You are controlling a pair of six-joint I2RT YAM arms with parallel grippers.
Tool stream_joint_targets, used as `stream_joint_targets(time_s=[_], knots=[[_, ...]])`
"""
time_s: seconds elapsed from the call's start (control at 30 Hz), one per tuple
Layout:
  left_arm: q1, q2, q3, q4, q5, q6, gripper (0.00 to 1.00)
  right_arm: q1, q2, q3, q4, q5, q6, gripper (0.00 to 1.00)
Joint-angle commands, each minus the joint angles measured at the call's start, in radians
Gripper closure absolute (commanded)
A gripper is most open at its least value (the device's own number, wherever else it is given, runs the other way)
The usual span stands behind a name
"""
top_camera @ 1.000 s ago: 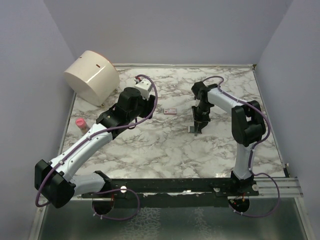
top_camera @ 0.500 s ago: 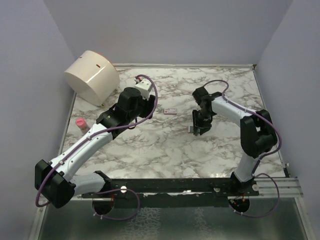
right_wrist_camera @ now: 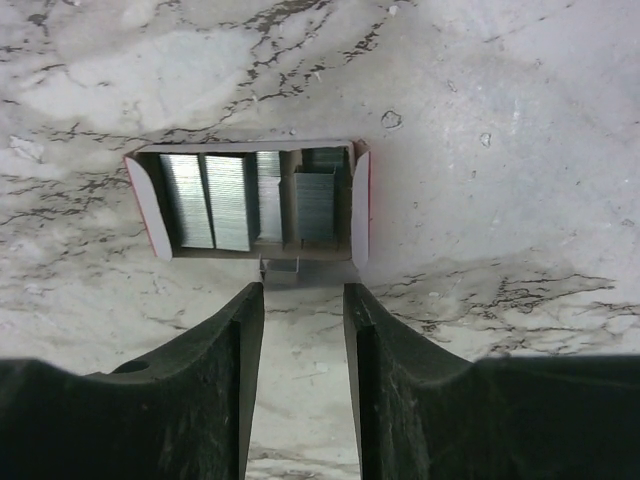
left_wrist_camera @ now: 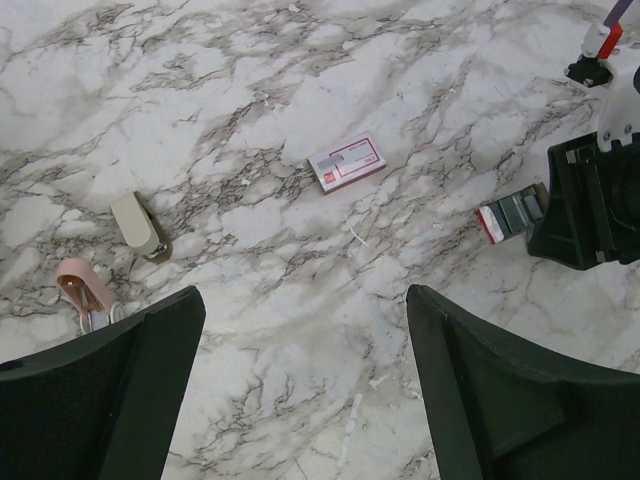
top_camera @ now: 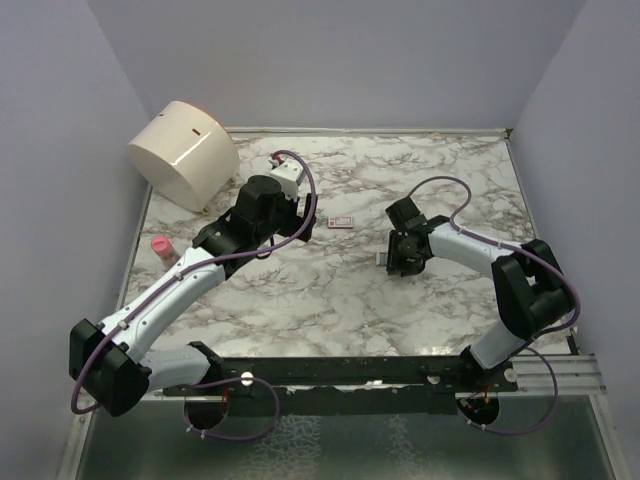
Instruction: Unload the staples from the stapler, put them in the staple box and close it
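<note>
Small staple strip (right_wrist_camera: 280, 267) at staple box (right_wrist_camera: 360, 205) edge, hard to make out

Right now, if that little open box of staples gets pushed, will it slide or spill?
Probably slides: the staple box lies flat on the marble table. Its open top shows separate staple strips, so tipping would likely spill them.

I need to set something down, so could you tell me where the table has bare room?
Bare marble lies at the front of the table between the left arm and right arm, and in the far right corner. Crowded: around the closed staple box, the open staple box and the cream drum.
</note>
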Motion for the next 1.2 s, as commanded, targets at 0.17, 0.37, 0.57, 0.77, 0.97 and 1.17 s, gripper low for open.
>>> stream_joint_targets(time_s=[0.17, 0.37, 0.57, 0.77, 0.97, 1.17], knots=[[-0.007, -0.008, -0.007, 0.006, -0.029, 0.0, 0.12, 0.022, -0.015, -0.036, 0.157, 0.107, 0.043, 0.65], [-0.008, -0.008, -0.006, 0.003, -0.029, 0.0, 0.12, 0.029, 0.01, -0.013, 0.139, 0.122, 0.048, 0.68], [-0.009, -0.007, -0.007, 0.004, -0.024, 0.0, 0.12, 0.035, -0.003, 0.0, 0.118, 0.136, 0.048, 0.72], [-0.009, -0.009, -0.007, 0.005, -0.022, 0.0, 0.12, 0.036, 0.013, 0.005, 0.112, 0.134, 0.048, 0.75], [-0.01, -0.01, -0.008, 0.006, -0.018, 0.001, 0.12, 0.043, 0.026, 0.016, 0.097, 0.145, 0.048, 0.75], [-0.01, -0.013, -0.007, 0.005, -0.016, 0.001, 0.12, 0.043, 0.046, 0.021, 0.095, 0.14, 0.049, 0.75]])
